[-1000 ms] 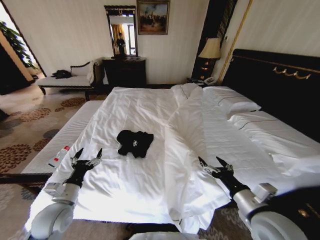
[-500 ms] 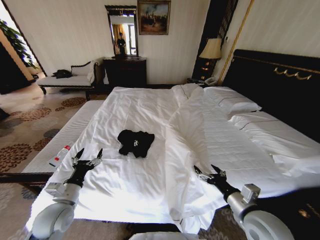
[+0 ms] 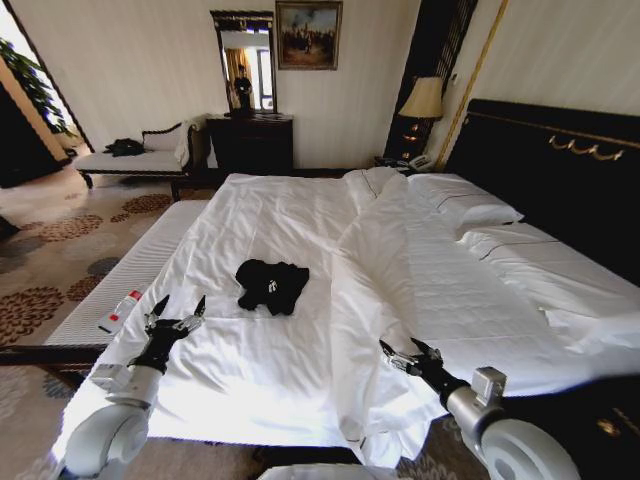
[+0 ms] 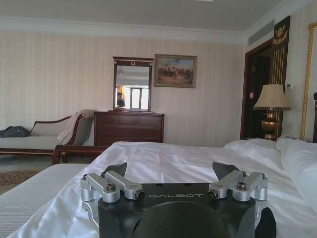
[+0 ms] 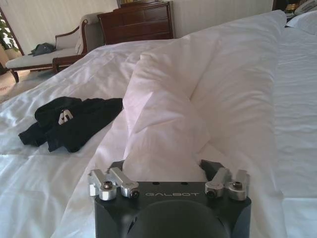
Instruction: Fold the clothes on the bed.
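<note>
The clothes (image 3: 270, 285), a crumpled black T-shirt with a small white mark, lie bunched on the white sheet of the bed (image 3: 260, 380), left of centre. My left gripper (image 3: 179, 311) hovers open over the bed's near left corner, short of the shirt. My right gripper (image 3: 400, 350) is open and low at the near edge, against the folded ridge of the white duvet (image 3: 370, 270). In the right wrist view the right gripper (image 5: 163, 166) faces that duvet fold, and the clothes (image 5: 69, 121) lie off to one side. In the left wrist view the left gripper (image 4: 171, 168) is open above white sheet.
A pale ribbed bench (image 3: 120, 280) runs along the bed's left side with a white-and-red bottle (image 3: 118, 312) on it. Pillows (image 3: 460, 200) and the dark headboard (image 3: 550, 170) are at the right. A chaise (image 3: 140, 155), a dresser (image 3: 250, 140) and a lamp (image 3: 422, 100) stand beyond.
My right gripper has drawn left and lower along the bed's near edge, closer to the duvet fold. The left gripper and the shirt have stayed put.
</note>
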Available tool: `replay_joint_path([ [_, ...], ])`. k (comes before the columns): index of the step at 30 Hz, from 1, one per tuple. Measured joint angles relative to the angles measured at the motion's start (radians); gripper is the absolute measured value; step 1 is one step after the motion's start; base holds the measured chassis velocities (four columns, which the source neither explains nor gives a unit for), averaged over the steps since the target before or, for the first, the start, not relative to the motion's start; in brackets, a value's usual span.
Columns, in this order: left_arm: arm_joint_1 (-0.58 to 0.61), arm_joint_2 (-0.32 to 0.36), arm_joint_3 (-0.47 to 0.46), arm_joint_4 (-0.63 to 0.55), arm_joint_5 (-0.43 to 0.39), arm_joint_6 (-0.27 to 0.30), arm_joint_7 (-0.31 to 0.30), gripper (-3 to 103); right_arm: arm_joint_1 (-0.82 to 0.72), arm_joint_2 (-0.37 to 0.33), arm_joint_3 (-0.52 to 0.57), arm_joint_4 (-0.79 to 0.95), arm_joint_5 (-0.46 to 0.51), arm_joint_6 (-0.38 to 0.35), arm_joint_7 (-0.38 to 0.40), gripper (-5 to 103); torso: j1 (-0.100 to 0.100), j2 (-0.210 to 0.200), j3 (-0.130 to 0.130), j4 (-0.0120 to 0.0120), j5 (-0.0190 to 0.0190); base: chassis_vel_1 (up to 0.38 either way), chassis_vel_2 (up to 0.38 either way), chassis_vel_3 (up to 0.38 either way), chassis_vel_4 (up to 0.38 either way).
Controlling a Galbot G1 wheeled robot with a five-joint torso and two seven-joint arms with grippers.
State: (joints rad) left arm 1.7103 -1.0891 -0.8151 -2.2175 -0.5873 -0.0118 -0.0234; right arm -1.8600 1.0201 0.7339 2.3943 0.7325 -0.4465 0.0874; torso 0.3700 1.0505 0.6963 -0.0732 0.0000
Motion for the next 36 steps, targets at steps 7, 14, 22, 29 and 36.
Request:
replay_joint_path([
  [7, -0.007, 0.001, 0.005, 0.000, 0.004, 0.005, -0.003, 99, 0.001, 0.010, -0.012, -0.004, -0.012, 0.001, 0.007, 60, 0.000, 0.000, 0.000, 0.0000, 0.0000, 0.000, 0.000, 0.000, 0.000],
  [14, -0.016, 0.002, 0.011, 0.000, 0.009, 0.009, -0.007, 99, 0.002, 0.034, -0.032, -0.016, -0.059, 0.022, 0.022, 32, 0.000, 0.000, 0.000, 0.0000, 0.0001, 0.000, 0.000, 0.000, 0.000],
  [22, -0.016, 0.001, 0.012, 0.004, 0.011, 0.009, -0.007, 98, 0.009, 0.055, -0.028, -0.010, -0.080, 0.027, 0.025, 5, 0.000, 0.000, 0.000, 0.0000, 0.0000, 0.000, 0.000, 0.000, 0.000],
  [29, -0.025, -0.001, 0.015, 0.009, 0.013, 0.010, -0.008, 99, -0.017, 0.088, -0.020, 0.003, -0.141, 0.046, 0.027, 3, 0.000, 0.000, 0.000, 0.0000, 0.0000, 0.000, 0.000, 0.000, 0.000],
  [36, -0.026, -0.007, 0.013, 0.012, 0.014, 0.010, -0.009, 99, -0.022, 0.192, 0.042, 0.051, -0.097, 0.037, 0.029, 3, 0.000, 0.000, 0.000, -0.0001, 0.0000, 0.000, 0.000, 0.000, 0.000],
])
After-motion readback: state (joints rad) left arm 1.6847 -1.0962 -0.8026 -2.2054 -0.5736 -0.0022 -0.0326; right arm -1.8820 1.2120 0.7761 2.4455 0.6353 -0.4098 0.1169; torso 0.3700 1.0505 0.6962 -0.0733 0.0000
